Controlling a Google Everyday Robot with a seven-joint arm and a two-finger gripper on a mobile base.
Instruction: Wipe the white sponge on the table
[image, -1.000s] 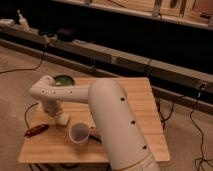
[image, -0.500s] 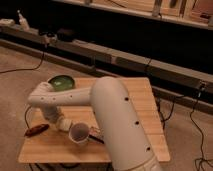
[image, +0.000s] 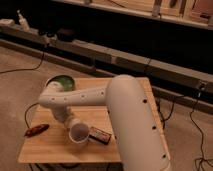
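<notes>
The table (image: 130, 87) has a pale wooden plank top. My white arm reaches across it from the lower right, bends at the left and comes down to the gripper (image: 69, 121), which sits low over the table's left middle, right beside a white round cup (image: 78, 133). The white sponge shows only partly, behind the cup; the wrist covers the spot under the gripper.
A green bowl (image: 61, 82) stands at the back left corner. A dark box with printed marks (image: 100, 136) lies right of the cup. A reddish-brown object (image: 37, 130) lies at the left edge. Cables run on the floor around the table.
The gripper has moved toward the front and a little right, closer to the cup. The small white block seen beside it earlier now shows only partly. The cup has not moved.
</notes>
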